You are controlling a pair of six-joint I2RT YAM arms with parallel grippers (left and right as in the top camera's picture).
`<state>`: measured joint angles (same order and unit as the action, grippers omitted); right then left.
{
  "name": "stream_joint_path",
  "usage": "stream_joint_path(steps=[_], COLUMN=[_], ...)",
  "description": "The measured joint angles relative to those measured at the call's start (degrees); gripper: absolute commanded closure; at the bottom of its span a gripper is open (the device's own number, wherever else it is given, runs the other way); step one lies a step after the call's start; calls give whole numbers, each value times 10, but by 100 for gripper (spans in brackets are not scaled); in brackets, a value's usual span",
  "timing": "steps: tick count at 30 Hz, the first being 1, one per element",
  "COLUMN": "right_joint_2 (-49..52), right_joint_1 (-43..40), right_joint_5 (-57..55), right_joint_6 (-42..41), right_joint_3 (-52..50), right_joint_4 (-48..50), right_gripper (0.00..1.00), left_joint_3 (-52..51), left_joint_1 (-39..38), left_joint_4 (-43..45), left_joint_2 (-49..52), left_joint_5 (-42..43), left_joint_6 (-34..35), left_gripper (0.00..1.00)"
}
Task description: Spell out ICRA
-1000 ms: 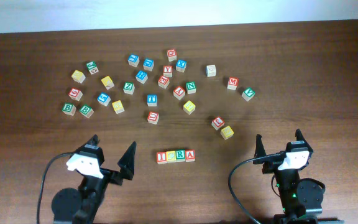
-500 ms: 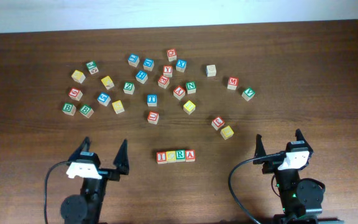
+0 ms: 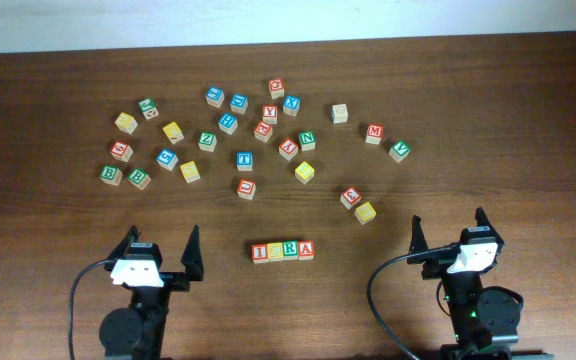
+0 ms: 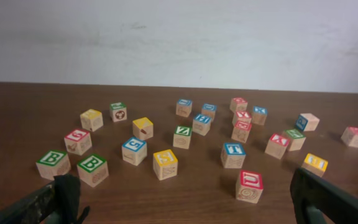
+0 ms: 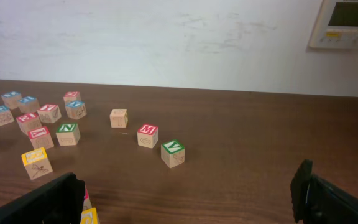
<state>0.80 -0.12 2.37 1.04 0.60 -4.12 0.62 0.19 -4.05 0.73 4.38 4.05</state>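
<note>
Four letter blocks stand side by side in a row (image 3: 283, 251) near the table's front middle, reading I, C, R, A from left to right. My left gripper (image 3: 160, 248) is open and empty, raised at the front left, to the left of the row; its dark fingers frame the left wrist view (image 4: 185, 199). My right gripper (image 3: 449, 230) is open and empty at the front right, to the right of the row; its fingers show in the right wrist view (image 5: 188, 196). The row is out of both wrist views.
Many loose letter blocks lie scattered across the back half of the table, among them a red U block (image 3: 246, 188), green B blocks (image 3: 139, 178), a red M block (image 3: 374, 133), a green V block (image 3: 399, 151) and a red-and-yellow pair (image 3: 358, 205).
My left arm has pulled back and straightened, so its gripper now faces straight toward the back. The right arm and the blocks have not moved.
</note>
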Motion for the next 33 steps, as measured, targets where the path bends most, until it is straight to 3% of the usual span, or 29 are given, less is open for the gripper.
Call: stream_joint_path(steps=[13, 33], right_joint_2=[0, 0], right_joint_1=[0, 0], right_joint_5=[0, 0], right_joint_6=[0, 0], right_joint_3=[0, 0], right_joint_4=[0, 0], right_gripper=[2, 2], left_joint_3=[0, 0], left_joint_1=[0, 0], left_joint_4=[-4, -5], left_joint_2=[0, 0], left_joint_5=[-54, -53], left_joint_6=[-35, -52], left_gripper=[1, 1])
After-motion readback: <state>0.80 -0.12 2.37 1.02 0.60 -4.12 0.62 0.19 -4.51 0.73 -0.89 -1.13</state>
